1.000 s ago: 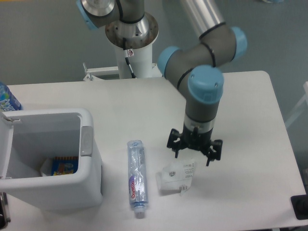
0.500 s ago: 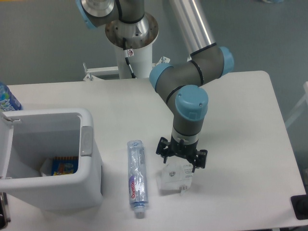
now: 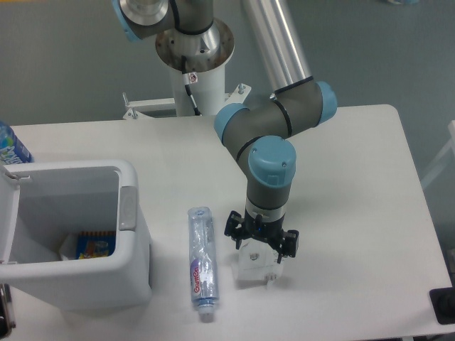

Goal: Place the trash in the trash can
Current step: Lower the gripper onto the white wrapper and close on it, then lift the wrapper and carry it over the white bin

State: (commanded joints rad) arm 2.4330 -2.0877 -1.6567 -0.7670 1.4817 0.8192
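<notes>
1. Directly over the plastic bag (image 3: 254, 266), lower centre of the frame, the gripper (image 3: 260, 249) points straight down from the UR5e arm (image 3: 269, 145), its jaws spread to either side of the bag's upper edge with nothing clamped between them.
2. Just left of the bag, the clear bottle (image 3: 200, 261) with the purple label lies lengthwise on the white table (image 3: 355, 185), cap toward the bottom edge, apart from the bag.
3. At lower left stands the white trash can (image 3: 135, 259), open at the top, a grey tab on the side facing the bottle; a colourful item lies inside.
4. At the far left edge, a blue-labelled bottle (image 3: 10, 145) shows behind the can.
</notes>
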